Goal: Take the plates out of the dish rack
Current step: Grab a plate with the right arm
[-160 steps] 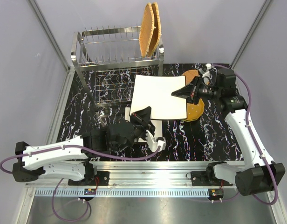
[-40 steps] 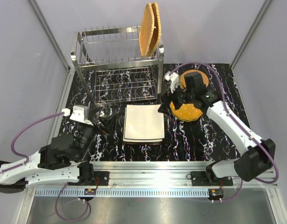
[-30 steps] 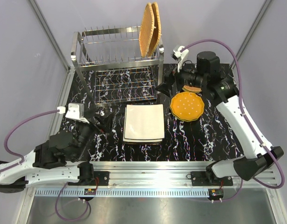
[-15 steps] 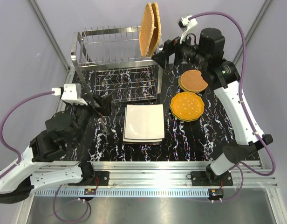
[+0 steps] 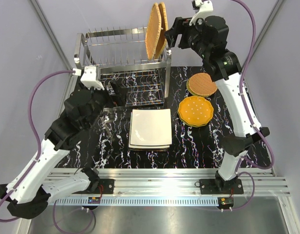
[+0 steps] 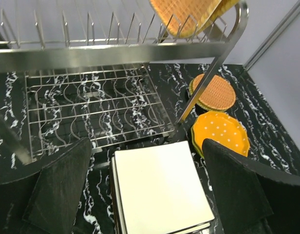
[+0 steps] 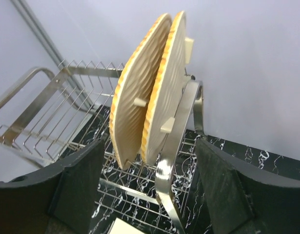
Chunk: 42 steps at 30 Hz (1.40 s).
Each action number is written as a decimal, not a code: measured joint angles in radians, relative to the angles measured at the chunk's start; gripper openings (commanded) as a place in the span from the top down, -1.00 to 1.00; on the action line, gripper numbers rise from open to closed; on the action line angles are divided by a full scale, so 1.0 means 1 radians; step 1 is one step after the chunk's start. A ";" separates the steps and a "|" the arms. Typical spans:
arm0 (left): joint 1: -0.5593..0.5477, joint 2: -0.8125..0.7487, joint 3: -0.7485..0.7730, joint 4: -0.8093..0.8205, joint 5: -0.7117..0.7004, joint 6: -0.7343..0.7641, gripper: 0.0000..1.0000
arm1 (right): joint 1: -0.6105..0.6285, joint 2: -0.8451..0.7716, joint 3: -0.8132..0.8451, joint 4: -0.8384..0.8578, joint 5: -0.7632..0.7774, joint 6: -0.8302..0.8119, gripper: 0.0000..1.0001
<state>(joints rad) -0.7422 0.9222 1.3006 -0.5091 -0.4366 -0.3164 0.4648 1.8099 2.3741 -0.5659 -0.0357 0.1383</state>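
Two woven plates (image 5: pixel 157 30) stand on edge, side by side, at the right end of the dish rack's (image 5: pixel 121 66) top tier, their flat faces turned left and right. The right gripper (image 5: pixel 170 35), jaws spread, hangs just right of that end, facing their rims, and is much the nearer. The left gripper (image 5: pixel 113 87), jaws also spread, is held high at the rack's front.

One dish rack (image 5: pixel 125 65), three woven plates (image 5: pixel 154 30), one dotted orange plate (image 5: pixel 196 110), one stack of white plates (image 5: pixel 150 128).
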 measured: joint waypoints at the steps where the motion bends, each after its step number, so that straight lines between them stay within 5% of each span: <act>1: 0.021 0.015 0.015 0.004 0.029 -0.003 -0.98 | 0.000 0.006 0.014 0.000 0.014 -0.001 -0.58; 11: 0.086 0.063 0.032 0.046 0.195 -0.015 -0.98 | 0.021 0.060 0.078 -0.021 0.106 -0.027 -0.49; 30: 0.119 -0.127 -0.132 0.060 0.204 -0.053 -0.98 | 0.072 0.216 0.139 -0.048 0.237 -0.105 -0.08; 42: 0.120 -0.184 -0.175 0.060 0.178 -0.056 -0.98 | 0.111 0.250 0.174 -0.036 0.344 -0.143 0.81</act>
<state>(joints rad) -0.6220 0.7383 1.1259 -0.4496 -0.2588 -0.3729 0.5755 2.0602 2.5481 -0.6022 0.3080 -0.0051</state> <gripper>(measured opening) 0.987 0.299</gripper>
